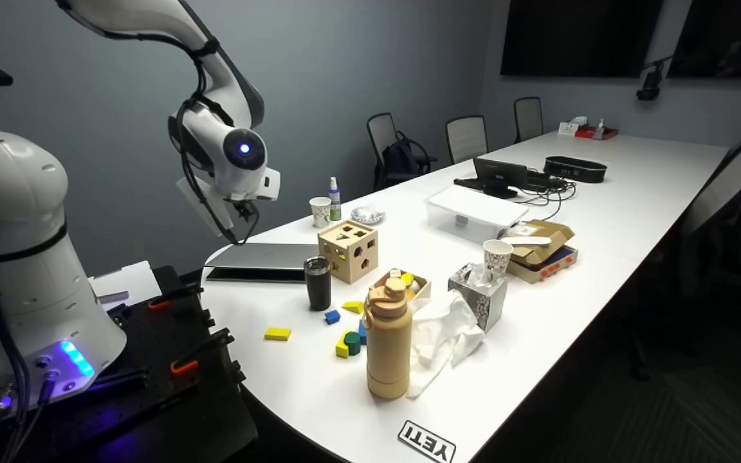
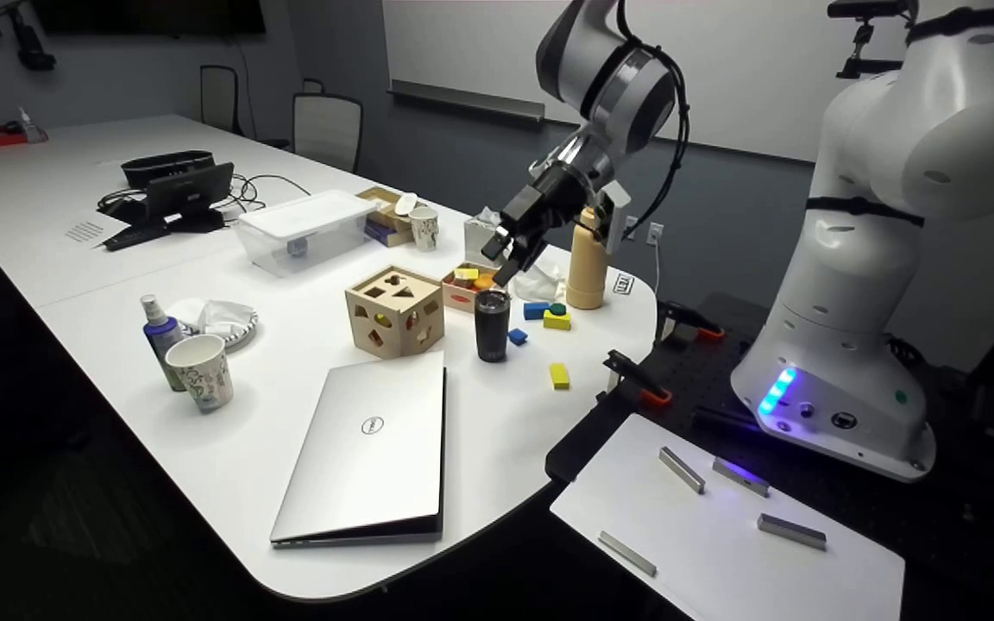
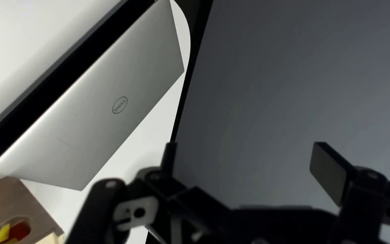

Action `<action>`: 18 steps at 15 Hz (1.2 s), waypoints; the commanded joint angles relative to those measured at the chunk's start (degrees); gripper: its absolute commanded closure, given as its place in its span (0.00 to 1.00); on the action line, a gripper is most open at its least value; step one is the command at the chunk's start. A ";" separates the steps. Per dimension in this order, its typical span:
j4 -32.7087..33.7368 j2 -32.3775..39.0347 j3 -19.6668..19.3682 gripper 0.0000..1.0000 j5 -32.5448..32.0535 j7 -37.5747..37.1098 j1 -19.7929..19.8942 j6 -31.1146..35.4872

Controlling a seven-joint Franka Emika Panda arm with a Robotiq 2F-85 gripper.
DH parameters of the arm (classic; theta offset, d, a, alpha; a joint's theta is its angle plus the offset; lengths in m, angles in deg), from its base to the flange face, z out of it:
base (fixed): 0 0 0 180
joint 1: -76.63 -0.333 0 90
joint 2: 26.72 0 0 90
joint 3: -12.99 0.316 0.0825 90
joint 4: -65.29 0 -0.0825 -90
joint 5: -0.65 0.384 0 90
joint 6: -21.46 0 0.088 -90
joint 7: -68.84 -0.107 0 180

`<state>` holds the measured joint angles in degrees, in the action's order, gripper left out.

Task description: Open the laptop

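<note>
The gripper (image 3: pixel 249 166) is up in the air, with its two fingers (image 3: pixel 328 173) spread widely. Lower, and on the left of the fingers in the wrist view, the laptop (image 3: pixel 86 88) lies on the table (image 2: pixel 497 457), apart from them. Its lid is raised a little (the dark inside is visible). On this same left side stands the wooden box (image 3: pixel 15 203), just beside the laptop.

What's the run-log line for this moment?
task: open laptop | laptop: slightly ajar | gripper: open, empty, apart from laptop
</note>
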<state>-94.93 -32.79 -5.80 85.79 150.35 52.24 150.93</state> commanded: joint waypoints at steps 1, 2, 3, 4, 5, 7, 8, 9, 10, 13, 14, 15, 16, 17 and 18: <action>2.00 10.47 10.52 0.00 11.81 13.50 9.56 -3.59; 2.80 13.48 12.66 0.00 14.15 16.74 11.23 -3.55; 3.44 16.44 14.47 0.00 15.99 19.22 12.32 -2.71; 4.31 19.48 15.71 0.00 17.60 21.50 13.27 -2.28; 5.18 22.52 16.49 0.00 19.01 23.74 13.98 -1.96; 7.27 28.30 17.31 0.00 21.50 27.31 14.53 -1.60; 8.39 30.99 17.51 0.00 22.64 28.66 14.40 -1.55; 9.89 33.84 17.51 0.00 23.71 29.94 14.23 -1.61; 11.37 36.28 17.49 0.00 24.60 30.90 13.91 -1.69; 16.36 42.89 18.05 0.00 27.16 32.28 12.46 -1.70; 17.90 44.70 18.23 0.00 27.68 32.31 12.05 -1.74; 19.57 46.43 18.59 0.00 28.09 32.06 11.65 -1.74; 21.04 47.87 18.91 0.00 28.41 31.86 11.22 -1.65; 22.45 49.24 19.11 0.00 28.59 31.76 10.78 -1.64; 23.58 50.41 19.26 0.00 28.64 31.75 10.27 -1.61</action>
<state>-75.23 13.97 12.94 112.58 181.43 64.51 149.04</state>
